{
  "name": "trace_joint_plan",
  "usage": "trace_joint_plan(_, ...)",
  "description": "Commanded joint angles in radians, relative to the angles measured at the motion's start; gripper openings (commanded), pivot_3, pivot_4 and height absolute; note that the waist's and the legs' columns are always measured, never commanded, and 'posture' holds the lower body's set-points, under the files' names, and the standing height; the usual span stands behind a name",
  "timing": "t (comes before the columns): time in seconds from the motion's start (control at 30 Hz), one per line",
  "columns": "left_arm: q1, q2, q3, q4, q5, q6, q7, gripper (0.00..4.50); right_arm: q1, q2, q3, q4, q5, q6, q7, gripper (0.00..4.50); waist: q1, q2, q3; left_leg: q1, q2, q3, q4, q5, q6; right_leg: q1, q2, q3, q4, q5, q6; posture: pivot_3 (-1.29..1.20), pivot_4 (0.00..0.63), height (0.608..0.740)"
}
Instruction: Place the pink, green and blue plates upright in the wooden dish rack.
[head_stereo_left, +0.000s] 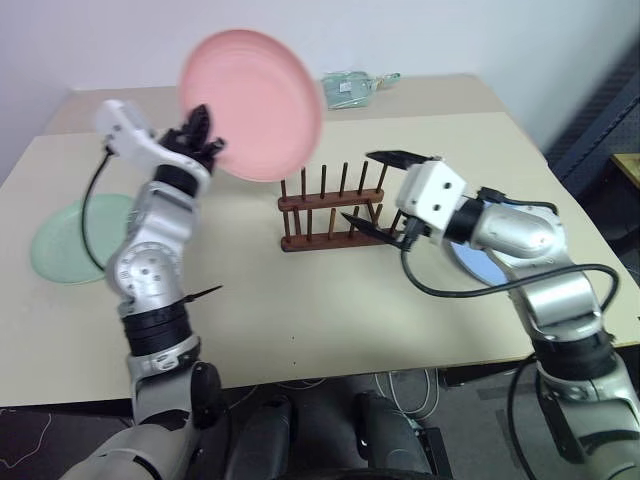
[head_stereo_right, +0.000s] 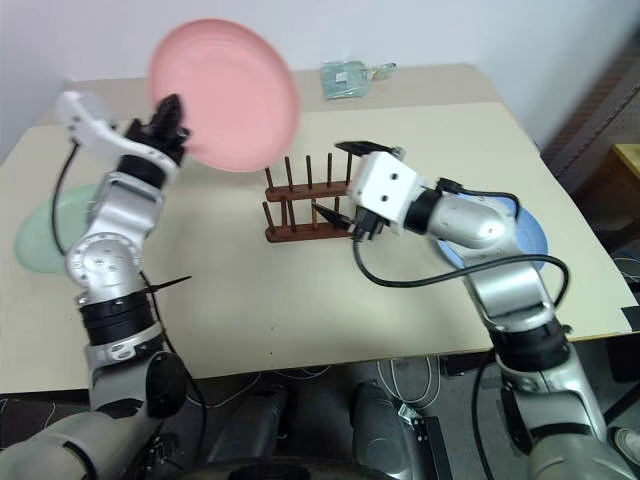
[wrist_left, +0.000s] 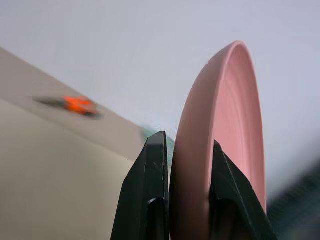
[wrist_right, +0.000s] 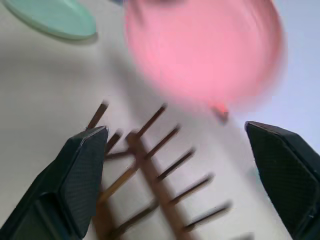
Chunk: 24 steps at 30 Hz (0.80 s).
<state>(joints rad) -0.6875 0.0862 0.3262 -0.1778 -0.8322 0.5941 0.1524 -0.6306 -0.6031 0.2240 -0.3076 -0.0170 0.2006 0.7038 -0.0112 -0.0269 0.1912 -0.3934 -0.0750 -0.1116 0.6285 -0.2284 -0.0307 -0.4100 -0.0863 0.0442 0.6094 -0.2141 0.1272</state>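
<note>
1. The left hand (head_stereo_left: 205, 140) is clamped on the rim of the round pale pink plate (head_stereo_left: 255, 100), holding it tilted in the air above the beige tabletop (head_stereo_left: 330, 300).
2. The small dark-brown wooden dish rack (head_stereo_left: 332, 205) stands empty mid-tabletop.
3. The right hand (head_stereo_left: 385, 190) hovers beside the rack, fingers spread wide, holding nothing.
4. The mint green plate (head_stereo_left: 70, 235) lies flat at the tabletop's left; the light blue plate (head_stereo_right: 525, 235) lies flat under the right arm.
</note>
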Motion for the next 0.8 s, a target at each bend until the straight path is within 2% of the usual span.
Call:
trace_joint_plan(0.03,-0.044,-0.068,-0.094,-0.078,0.009,0.018,0.042,0.66,-0.09,0.016,0.111,0.14,-0.271,-0.2,-0.136,4.48,-0.001,0.0,0.0,0.0,0.0,0.001,0.0,0.0,0.0,0.0,0.0,0.0,0.0,0.0,0.0,0.0,0.15,0.74)
trace_joint_plan(0.1,-0.043,-0.111,-0.114,-0.079,-0.003,0.024,0.055,0.66,-0.101,0.034,0.147,0.201,-0.336,-0.274,-0.18,4.48,-0.001,0.0,0.0,0.0,0.0,0.002,0.0,0.0,0.0,0.0,0.0,0.0,0.0,0.0,0.0,0.0,0.15,0.74)
trace_joint_plan(0.2,-0.023,-0.128,-0.129,-0.078,-0.004,0.044,0.052,0.66,-0.115,0.052,0.159,0.258,-0.441,-0.313,-0.263,3.65,-0.002,0.001,0.001,0.0,0.0,0.003,-0.001,0.0,0.0,-0.002,0.001,0.001,0.0,0.0,0.0,0.0,0.15,0.74)
trace_joint_plan(0.43,-0.012,-0.137,-0.092,-0.074,-0.046,0.074,0.067,0.66,-0.095,0.05,0.148,0.272,-0.55,-0.345,-0.322,0.03,0.0,0.0,0.001,0.0,0.0,0.002,-0.001,0.0,0.0,-0.002,0.001,0.001,0.001,0.0,0.0,0.0,0.15,0.74)
trace_joint_plan(0.47,-0.015,-0.143,-0.081,-0.073,-0.063,0.07,0.063,0.66,-0.092,0.049,0.146,0.274,-0.562,-0.349,-0.328,0.03,0.0,0.0,0.001,0.0,0.0,0.002,-0.001,0.0,0.0,-0.002,0.001,0.001,0.001,0.0,0.0,0.0,0.15,0.74)
trace_joint_plan(0.57,-0.029,-0.149,-0.056,-0.082,-0.104,0.056,0.048,1.54,-0.086,0.047,0.137,0.282,-0.591,-0.355,-0.343,0.0,0.001,0.0,0.001,0.0,0.0,0.002,-0.001,0.0,0.0,-0.001,0.001,0.001,0.001,0.0,0.0,0.0,0.15,0.74)
trace_joint_plan(0.7,-0.08,-0.135,0.017,-0.084,-0.118,-0.052,0.043,3.5,-0.077,0.041,0.118,0.287,-0.591,-0.359,-0.344,0.0,0.0,0.0,0.001,0.0,0.0,0.002,-0.001,0.0,0.0,-0.001,0.001,0.001,0.001,0.0,0.0,0.0,0.15,0.74)
trace_joint_plan(0.8,-0.093,-0.041,0.046,-0.069,-0.014,-0.137,0.021,3.5,-0.044,0.037,0.065,0.274,-0.527,-0.343,-0.326,0.0,-0.002,0.0,0.001,0.0,0.0,0.003,-0.001,0.0,0.0,-0.001,0.002,0.001,0.001,0.0,-0.001,0.0,0.15,0.74)
